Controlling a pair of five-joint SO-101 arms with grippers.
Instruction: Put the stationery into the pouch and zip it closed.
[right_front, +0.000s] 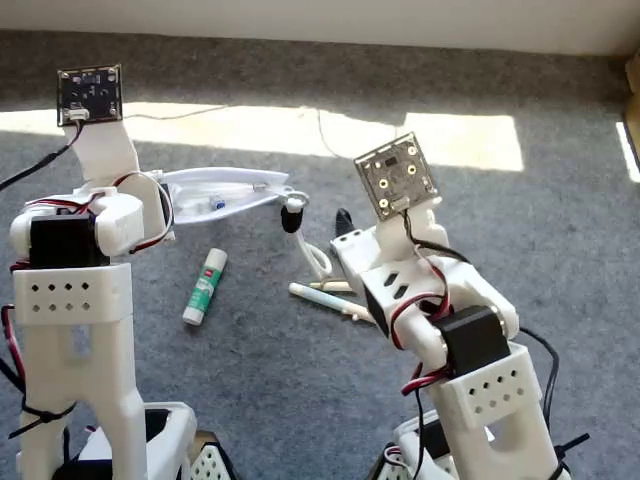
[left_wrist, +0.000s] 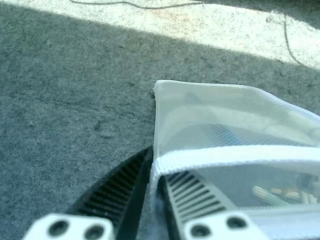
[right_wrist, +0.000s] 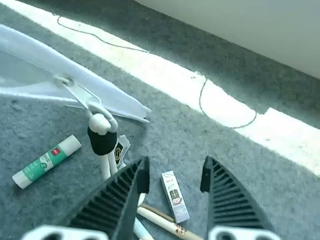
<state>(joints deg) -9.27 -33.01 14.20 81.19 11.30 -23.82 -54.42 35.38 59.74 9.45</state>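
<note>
From above, the mesh pouch (right_front: 225, 192) stretched out from the left arm, with a glue stick (right_front: 205, 287) on the grey carpet (right_front: 250, 400) nearby. At the left wrist, the left claw (left_wrist: 155, 167) pinched the pouch's corner hem. At the right wrist, the right claw (right_wrist: 175, 167) hung part open over a small eraser (right_wrist: 175, 196).

Cameras: one high behind the arms, one on each wrist.

The high view looks down over both arms onto the carpet (right_front: 300, 400), far enough off to take in the pouch (right_front: 225, 190), glue stick (right_front: 205, 287) and pens (right_front: 325, 295) ahead of the grippers. The left wrist view looks along the left gripper (left_wrist: 155, 165) from very near, with the pouch's edge pinched between its fingers and carpet beyond. The right wrist view looks past the right gripper (right_wrist: 175, 172), jaws apart, from farther back. It shares the pouch and glue stick with the high view, and the pouch shows in all three.
</note>
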